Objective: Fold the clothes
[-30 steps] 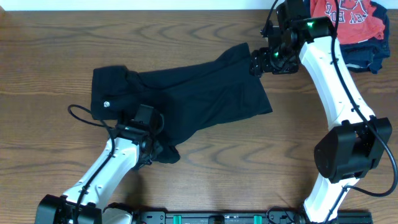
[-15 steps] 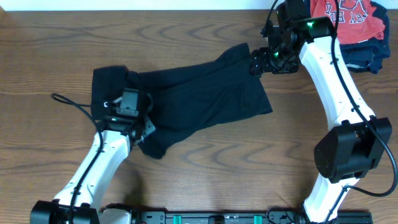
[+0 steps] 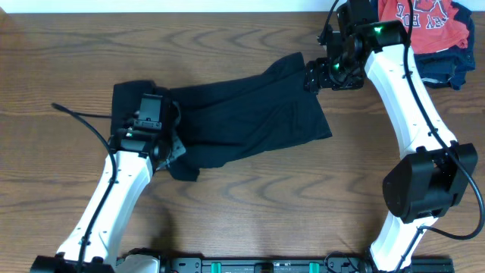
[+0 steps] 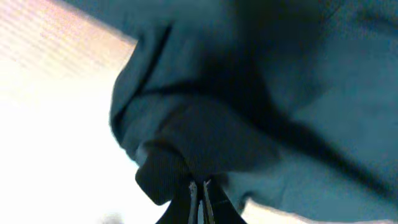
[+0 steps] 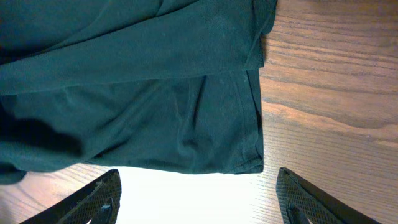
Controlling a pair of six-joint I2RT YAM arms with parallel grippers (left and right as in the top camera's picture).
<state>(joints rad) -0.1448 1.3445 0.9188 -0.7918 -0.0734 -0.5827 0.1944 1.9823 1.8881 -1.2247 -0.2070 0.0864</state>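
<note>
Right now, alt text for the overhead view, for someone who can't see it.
A black T-shirt lies rumpled across a wooden table. The left gripper pinches its lower left fabric; the right gripper sits open at its top right corner. A red shirt lies far right.

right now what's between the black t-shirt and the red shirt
Overhead view: between black T-shirt and red shirt, only the right arm crosses over bare wooden table.

Black T-shirt [image 3: 250, 114]: plain soft fabric, lying rumpled across the centre of the overhead frame, its left end doubled over, lower-left corner apparently bunched, hem toward upper right.
</note>
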